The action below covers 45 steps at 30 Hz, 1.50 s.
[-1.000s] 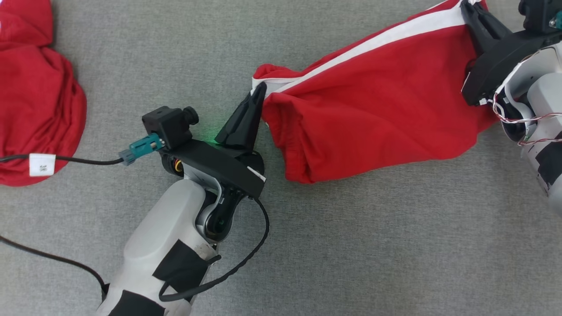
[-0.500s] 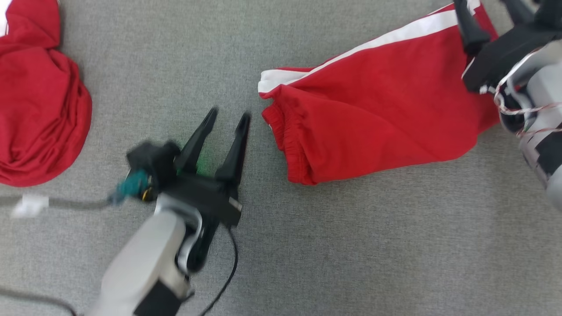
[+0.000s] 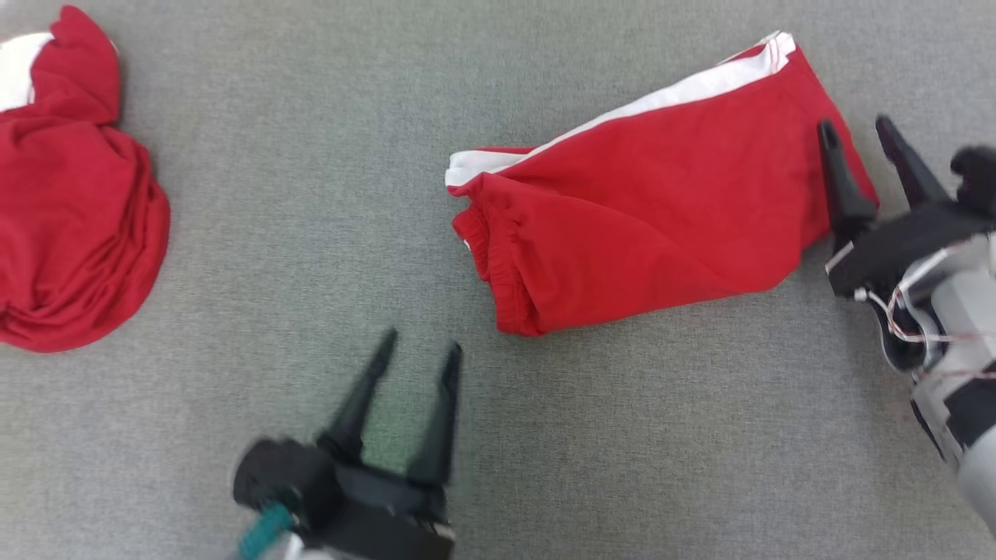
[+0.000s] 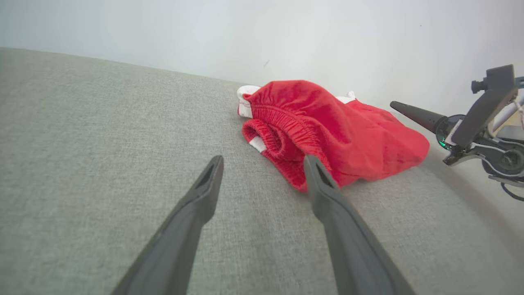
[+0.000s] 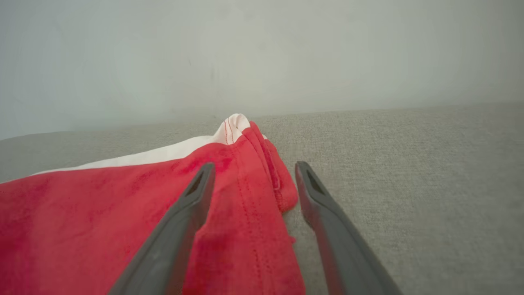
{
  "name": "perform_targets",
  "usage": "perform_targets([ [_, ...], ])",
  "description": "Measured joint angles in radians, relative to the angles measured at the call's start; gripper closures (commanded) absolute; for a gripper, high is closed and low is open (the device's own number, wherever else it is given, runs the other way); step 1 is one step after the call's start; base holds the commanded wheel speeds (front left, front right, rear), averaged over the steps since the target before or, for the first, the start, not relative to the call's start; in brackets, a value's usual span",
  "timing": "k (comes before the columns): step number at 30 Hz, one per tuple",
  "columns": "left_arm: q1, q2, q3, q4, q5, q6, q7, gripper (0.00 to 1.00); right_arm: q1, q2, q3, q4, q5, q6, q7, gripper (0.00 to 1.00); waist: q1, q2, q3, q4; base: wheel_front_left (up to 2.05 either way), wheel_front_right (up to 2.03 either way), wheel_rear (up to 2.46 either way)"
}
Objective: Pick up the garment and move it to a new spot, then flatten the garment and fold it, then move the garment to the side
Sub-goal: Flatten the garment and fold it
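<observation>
The garment (image 3: 646,210), red shorts with a white side stripe, lies folded on the grey cloth surface, its elastic waistband toward the left. My left gripper (image 3: 422,342) is open with nothing between its fingers, a short way in front of the waistband corner and apart from it; the left wrist view has the garment (image 4: 327,127) just beyond that gripper (image 4: 263,159). My right gripper (image 3: 853,123) is open at the garment's right hem. In the right wrist view that gripper (image 5: 254,165) straddles the hem edge of the garment (image 5: 123,213) without gripping it.
A second red cloth heap (image 3: 70,233) with a white patch lies at the far left. Grey fabric surface (image 3: 311,194) spreads between the heap and the shorts, and a pale wall (image 4: 286,32) stands behind.
My left gripper let go of the waistband, opened and pulled back toward me. My right gripper opened, released the hem and drew back. The garment now rests slack; the camera also shifted.
</observation>
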<state>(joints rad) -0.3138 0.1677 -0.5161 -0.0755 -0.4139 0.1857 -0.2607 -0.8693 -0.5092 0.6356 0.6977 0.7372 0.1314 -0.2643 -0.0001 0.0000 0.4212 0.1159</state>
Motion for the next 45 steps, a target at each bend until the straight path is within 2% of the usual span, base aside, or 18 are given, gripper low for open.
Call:
perform_targets([
  [7,0.084,-0.043,-0.007,-0.027,0.049,-0.036,0.0,0.0,0.047,-0.013,0.014,0.056,0.031,0.0,0.0,0.0,0.0,-0.0001,-0.012,0.027,0.0,0.0,0.0],
  [14,0.086,-0.063,-0.004,-0.028,0.087,-0.07,0.0,0.0,-0.012,-0.021,0.059,0.154,0.063,0.0,0.001,0.0,-0.0001,-0.0001,-0.008,0.06,0.0,0.0,0.0],
  [20,0.095,-0.083,0.001,-0.018,0.1,-0.097,0.0,0.0,-0.066,-0.025,0.1,0.234,0.139,0.0,0.044,0.0,-0.0001,-0.0001,-0.006,0.103,0.0,0.0,0.0],
  [21,0.098,-0.085,0.002,-0.016,0.101,-0.097,0.0,0.0,-0.069,-0.026,0.109,0.239,0.148,-0.001,0.048,0.69,-0.0001,-0.0001,-0.007,0.108,0.0,0.0,0.0],
  [22,0.101,-0.086,0.005,-0.014,0.102,-0.101,0.0,0.0,-0.07,-0.027,0.119,0.241,0.16,-0.001,0.054,1.0,-0.0001,-0.0002,-0.008,0.112,0.0,0.0,0.0],
  [29,0.116,-0.095,0.023,-0.003,0.115,-0.106,0.0,0.0,-0.052,-0.017,0.173,0.232,0.23,-0.001,0.031,1.0,0.0001,-0.0001,-0.036,0.108,0.0,0.0,0.0],
  [34,0.134,-0.098,0.036,-0.002,0.122,-0.106,0.0,0.0,0.002,-0.019,0.156,0.197,0.279,-0.001,0.005,1.0,0.0001,-0.0001,-0.064,0.085,0.0,0.0,0.0],
  [38,0.15,-0.1,0.05,-0.003,0.133,-0.105,0.0,0.0,0.067,-0.039,0.071,0.13,0.289,-0.001,0.003,1.0,0.0001,0.0,-0.087,0.057,0.0,0.0,0.0],
  [45,0.173,-0.095,0.063,-0.005,0.141,-0.103,0.0,0.0,0.241,-0.087,-0.105,0.035,0.222,-0.001,0.0,1.0,0.0,-0.0001,-0.128,0.006,0.0,0.0,0.0],
])
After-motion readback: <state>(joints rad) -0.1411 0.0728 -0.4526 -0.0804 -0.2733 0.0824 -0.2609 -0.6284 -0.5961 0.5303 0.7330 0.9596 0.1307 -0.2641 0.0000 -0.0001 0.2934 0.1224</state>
